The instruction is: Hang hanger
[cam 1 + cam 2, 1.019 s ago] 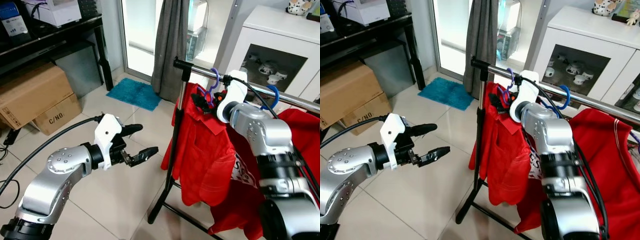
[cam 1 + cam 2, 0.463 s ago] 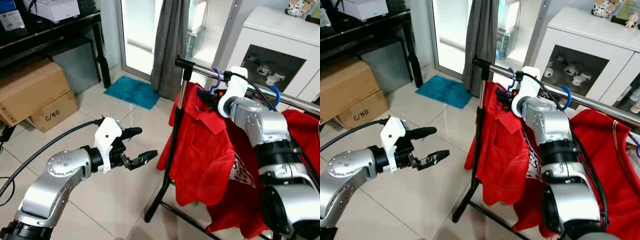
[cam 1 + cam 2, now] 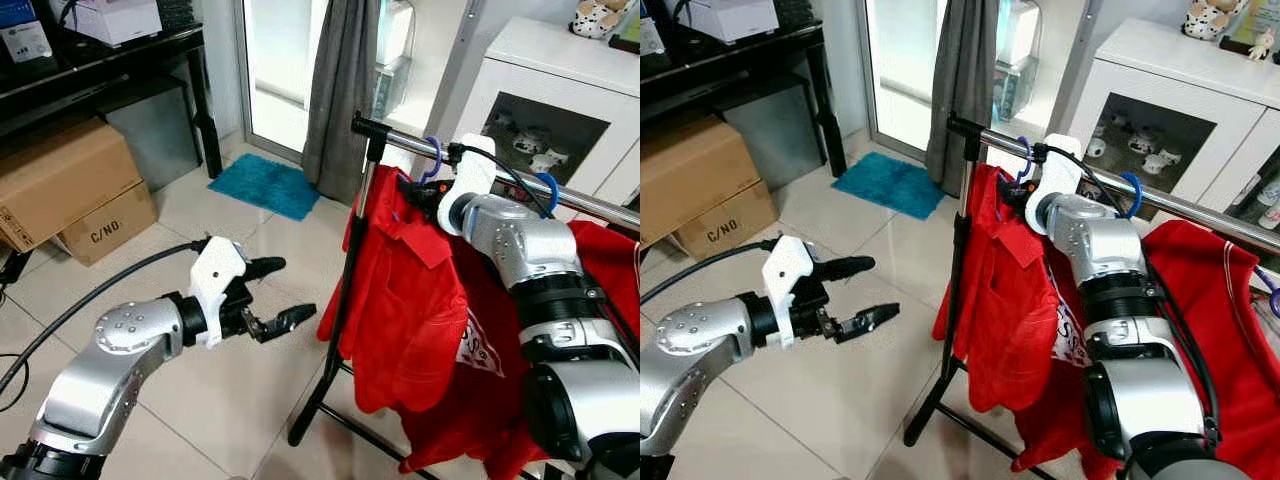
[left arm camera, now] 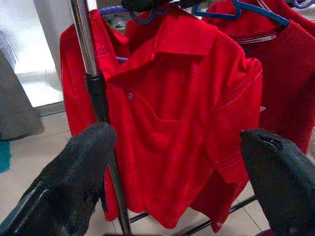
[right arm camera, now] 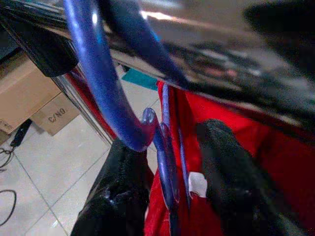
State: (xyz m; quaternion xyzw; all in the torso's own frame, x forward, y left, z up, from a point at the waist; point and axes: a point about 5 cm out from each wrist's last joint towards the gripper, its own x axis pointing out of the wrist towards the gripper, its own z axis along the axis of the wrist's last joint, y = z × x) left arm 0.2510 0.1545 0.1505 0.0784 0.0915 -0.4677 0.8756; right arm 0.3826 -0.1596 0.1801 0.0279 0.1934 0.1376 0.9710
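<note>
A blue hanger carries a red shirt, and its hook sits over the chrome rail of the clothes rack. My right gripper is just under the rail at the shirt's collar. Its fingers straddle the hanger's neck, and a gap shows on one side, so it is open. My left gripper hovers open and empty over the floor, left of the rack's post, pointing at the shirt.
More red clothes on another blue hanger hang further right on the rail. A white cabinet stands behind the rack. A grey curtain, a blue mat, cardboard boxes and a black shelf lie to the left.
The camera has shifted slightly. My right gripper has stayed close to the rail at the hanger's neck. The left arm keeps its pose.
</note>
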